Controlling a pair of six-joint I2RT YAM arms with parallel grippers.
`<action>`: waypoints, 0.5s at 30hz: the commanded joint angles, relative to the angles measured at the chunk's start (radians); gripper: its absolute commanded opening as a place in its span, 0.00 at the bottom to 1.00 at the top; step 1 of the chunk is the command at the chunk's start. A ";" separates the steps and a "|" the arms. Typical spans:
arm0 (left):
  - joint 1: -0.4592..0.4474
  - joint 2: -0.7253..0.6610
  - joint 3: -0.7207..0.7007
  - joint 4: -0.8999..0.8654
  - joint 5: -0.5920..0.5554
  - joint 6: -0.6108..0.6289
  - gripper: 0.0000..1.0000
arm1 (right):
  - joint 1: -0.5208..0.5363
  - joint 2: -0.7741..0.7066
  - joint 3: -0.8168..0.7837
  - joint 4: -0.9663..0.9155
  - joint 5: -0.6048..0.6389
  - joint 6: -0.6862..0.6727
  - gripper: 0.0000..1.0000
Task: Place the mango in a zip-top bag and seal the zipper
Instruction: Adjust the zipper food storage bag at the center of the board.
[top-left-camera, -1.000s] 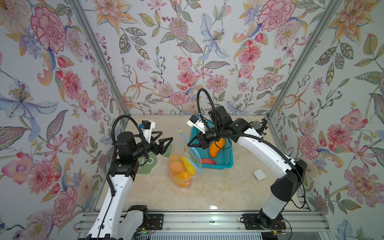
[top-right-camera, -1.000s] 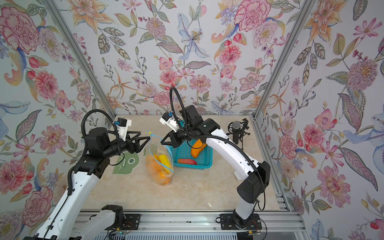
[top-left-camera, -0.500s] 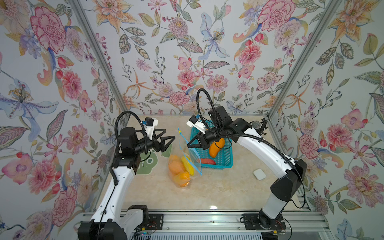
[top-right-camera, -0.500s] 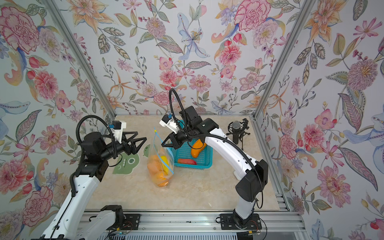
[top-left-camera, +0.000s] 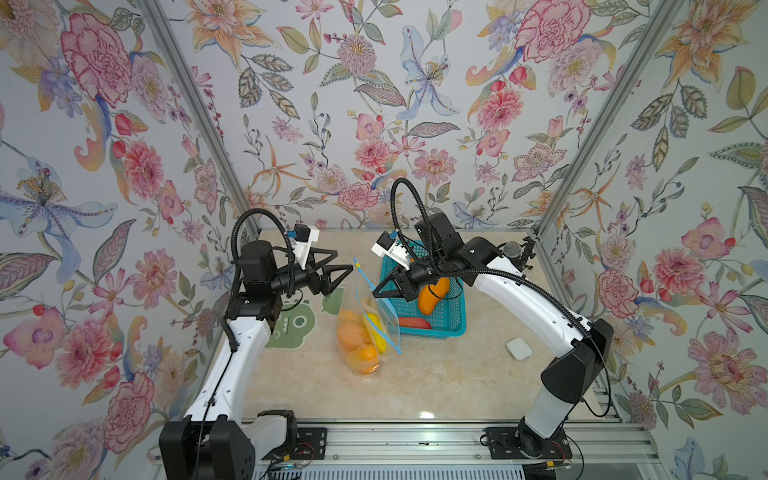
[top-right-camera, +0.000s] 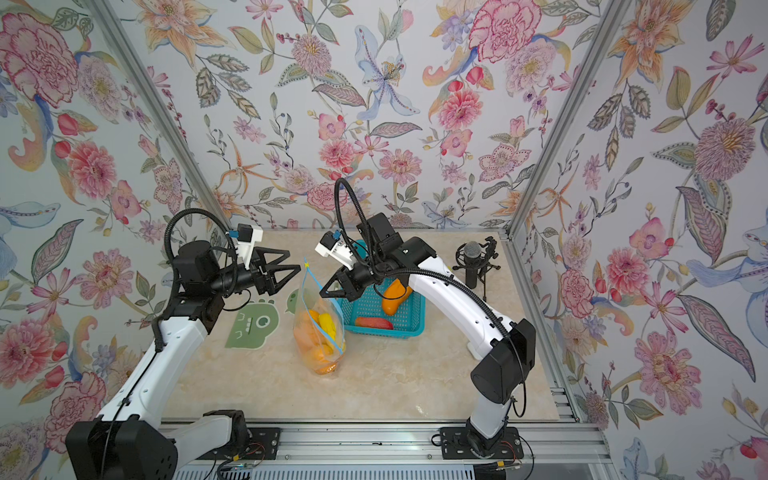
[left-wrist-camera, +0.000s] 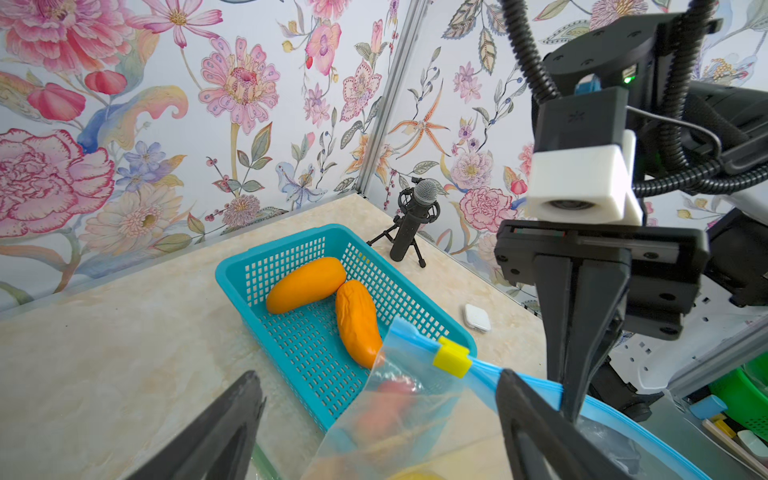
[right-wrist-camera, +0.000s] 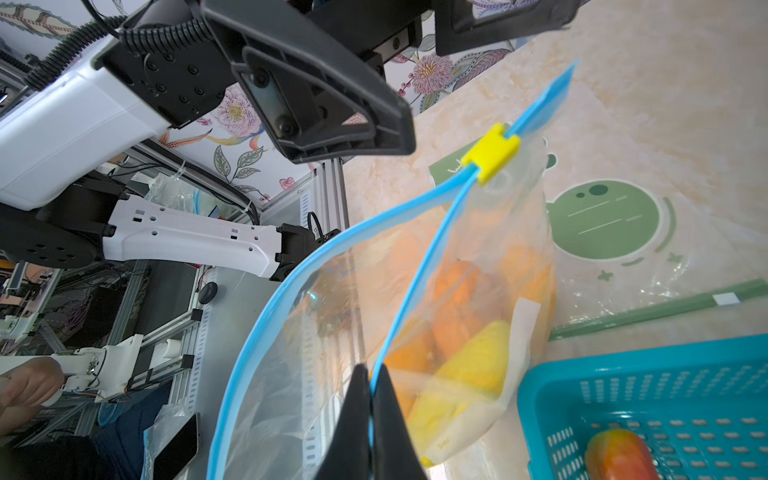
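The left gripper, spread wide and empty, hovers just beside the yellow slider on the open bag. Orange and yellow fruit, likely the mango among it, sits inside. The right gripper pinches the bag's blue rim, next to the basket. If that pinch slips when the slider is pulled, the rim goes slack and the bag may slump unsealed.

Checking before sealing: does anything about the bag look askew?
Yes. The zip-top bag gapes: the right hand pinches only one blue lip, the other bows away. The yellow slider sits at the far end, the open left hand beside it.
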 joint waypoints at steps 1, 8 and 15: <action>-0.013 0.028 0.048 0.015 0.095 0.019 0.90 | 0.013 0.015 0.035 -0.026 -0.038 -0.034 0.00; -0.086 0.130 0.126 -0.116 0.064 0.119 0.99 | 0.025 0.021 0.051 -0.028 -0.042 -0.038 0.00; -0.100 0.144 0.139 -0.173 0.081 0.162 0.82 | 0.026 0.013 0.051 -0.028 -0.030 -0.043 0.00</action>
